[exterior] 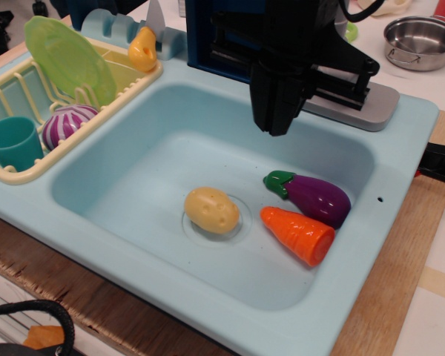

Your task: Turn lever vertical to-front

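My black gripper [277, 122] hangs over the back of the light blue sink [133, 185], fingers pointing down, just left of the grey faucet base [374, 104]. The arm covers the faucet column, the round knob and the lever, so the lever is hidden. The fingers read as one dark mass. No gap shows between them, and I cannot tell whether they hold anything.
In the basin lie a yellow potato [211, 210], a purple eggplant [317, 196] and an orange carrot [300, 235]. A dish rack [15, 170] at the left holds a green plate [67, 59] and a teal cup [11, 141]. A steel pot [420, 41] stands at the back right.
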Robot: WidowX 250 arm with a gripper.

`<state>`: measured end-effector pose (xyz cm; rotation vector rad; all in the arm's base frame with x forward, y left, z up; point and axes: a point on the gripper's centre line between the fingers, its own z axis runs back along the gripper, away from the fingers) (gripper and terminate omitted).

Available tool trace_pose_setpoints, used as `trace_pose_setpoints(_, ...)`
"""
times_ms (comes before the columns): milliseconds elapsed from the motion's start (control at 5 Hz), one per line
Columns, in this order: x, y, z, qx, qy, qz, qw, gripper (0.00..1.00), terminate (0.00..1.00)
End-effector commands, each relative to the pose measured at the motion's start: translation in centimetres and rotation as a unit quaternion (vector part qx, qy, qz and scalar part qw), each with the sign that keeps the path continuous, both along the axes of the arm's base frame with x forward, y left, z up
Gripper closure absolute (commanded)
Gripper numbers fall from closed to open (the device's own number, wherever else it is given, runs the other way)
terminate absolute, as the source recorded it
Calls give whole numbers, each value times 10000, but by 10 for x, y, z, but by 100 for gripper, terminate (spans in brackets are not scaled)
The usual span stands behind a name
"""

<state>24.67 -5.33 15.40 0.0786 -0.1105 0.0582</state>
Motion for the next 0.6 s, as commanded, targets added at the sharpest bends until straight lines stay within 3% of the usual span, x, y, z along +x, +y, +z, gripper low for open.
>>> trace_pose_setpoints(0, 6, 4, -5, -142, 244, 44, 9996, 100, 0)
trace_pose_setpoints(200, 4, 4, -8, -194, 464, 96, 9987, 100, 0)
trace_pose_setpoints(400, 4, 4, -8, -194, 464, 96, 9987, 0, 100)
